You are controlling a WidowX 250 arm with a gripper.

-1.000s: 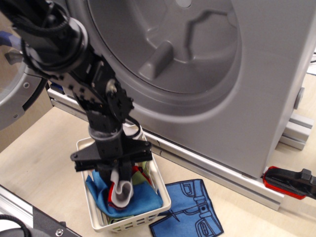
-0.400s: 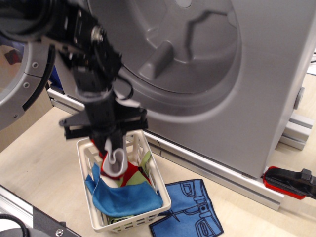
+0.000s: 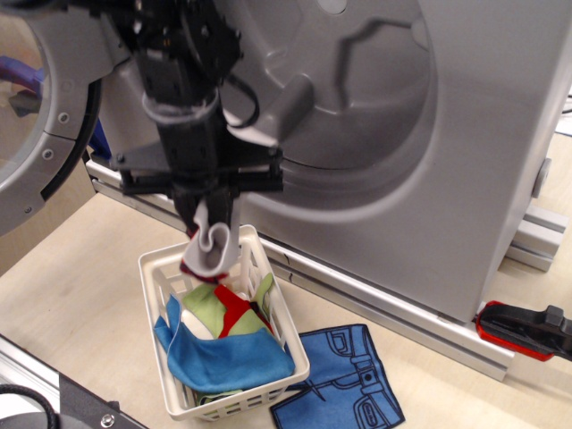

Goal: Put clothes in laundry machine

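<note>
Grey felt piece (image 3: 213, 248) with a red edge hangs pinched in the gripper (image 3: 208, 213), folded into a loop below the fingertips; gripper fingers pressed together on it, clear of the basket (image 3: 281, 332) and directly above its rear end; black arm (image 3: 183, 80) comes down from the top left, crossing in front of the laundry machine (image 3: 429, 161); held piece sits below the lower rim of the drum opening, in front of the machine face, not inside the drum (image 3: 313, 80).

White slotted basket stands on the wooden table (image 3: 80, 295) just in front of the machine's base rail (image 3: 393, 313); remaining clothes in it: a blue piece (image 3: 228, 357) draped across the front, light green piece (image 3: 204, 308) and red piece (image 3: 234, 308) behind it, all below the rim or just at it.

Blue jeans-shaped felt piece (image 3: 344, 380) lies flat on the table, touching the basket's right front corner, outside the basket.

Drum is open, raised paddle ribs visible; round door (image 3: 45, 125) swung open at the left, partly behind the arm.

Red-and-black clamp (image 3: 523, 329) lies at the right edge on the base rail, well apart from the basket.
</note>
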